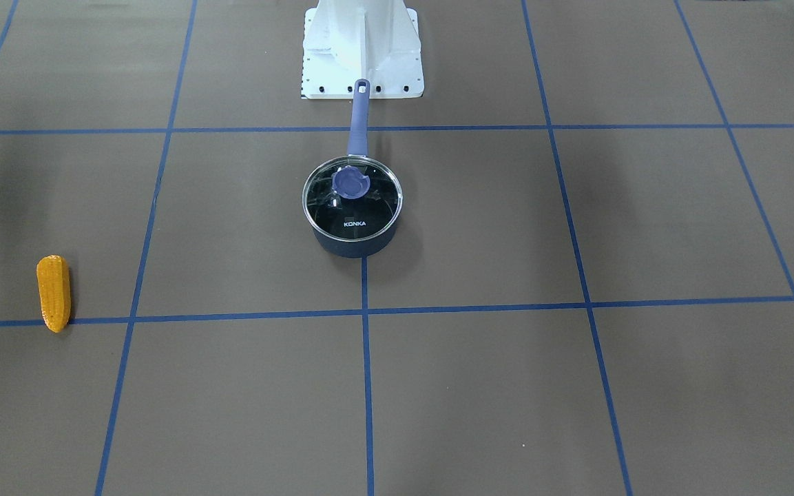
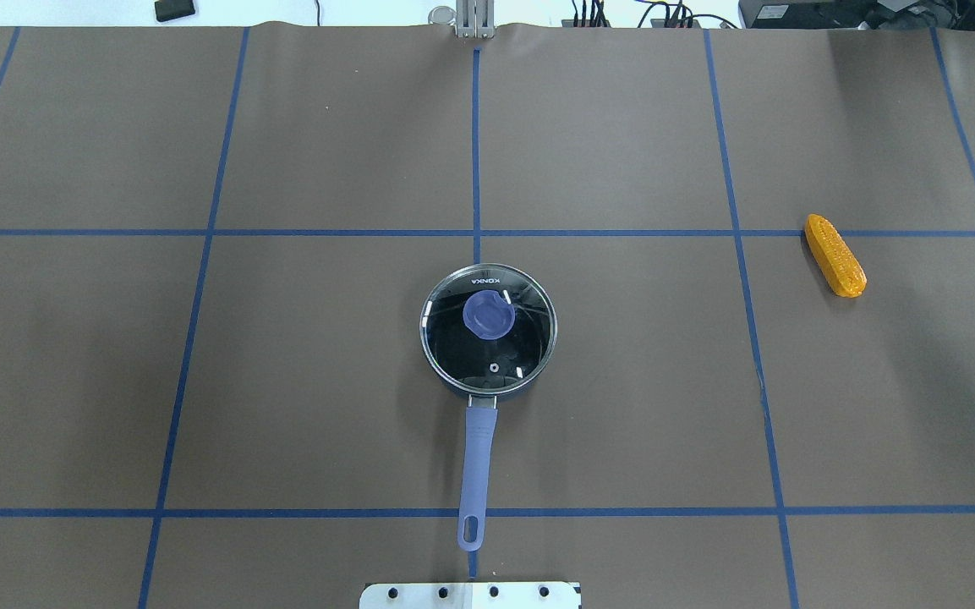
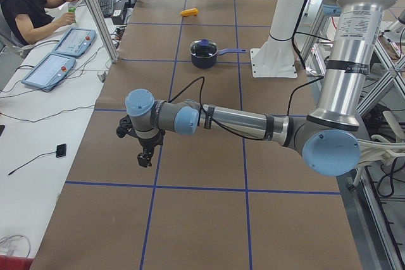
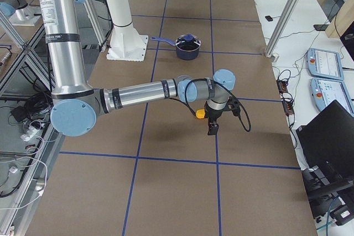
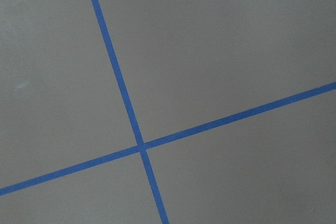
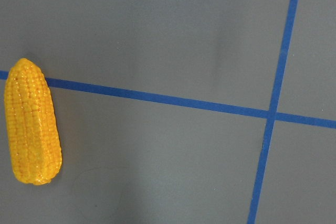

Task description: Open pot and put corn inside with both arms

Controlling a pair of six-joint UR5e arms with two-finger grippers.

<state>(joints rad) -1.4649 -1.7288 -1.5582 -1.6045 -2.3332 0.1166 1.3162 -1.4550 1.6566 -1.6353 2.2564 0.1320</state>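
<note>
Two wide stretches of bare brown table (image 1: 576,386), ruled into squares by blue tape lines (image 1: 366,386), lie on either side of the pot (image 1: 355,246). We see it standing at the middle, in front of the robot's white base (image 1: 362,48). Its glass lid (image 1: 352,207) sits closed on the rim with the blue knob (image 1: 350,182) on top. The long handle (image 1: 358,127) points straight back toward the base and ends short of it. The corn (image 2: 834,255) lies flat well off to the right of the pot and a little farther from the robot, its tapered tip across a tape line. Both arms stretch out low and nearly level toward opposite ends of the table, wrists bent so the grippers point down and hang above the surface. The right arm (image 4: 138,95) holds the right gripper (image 4: 213,127) near the corn, toward the right end and apart from it. The left arm (image 3: 240,120) holds the left gripper (image 3: 145,156) beside a tape line at the left end, well apart from the pot. For both grippers the fingers are spread wide. Past the far edge, on the right, an operator (image 3: 25,7) sits at a bench with two pendants (image 3: 50,71), and an aluminium post (image 3: 95,11) stands at that edge.
</note>
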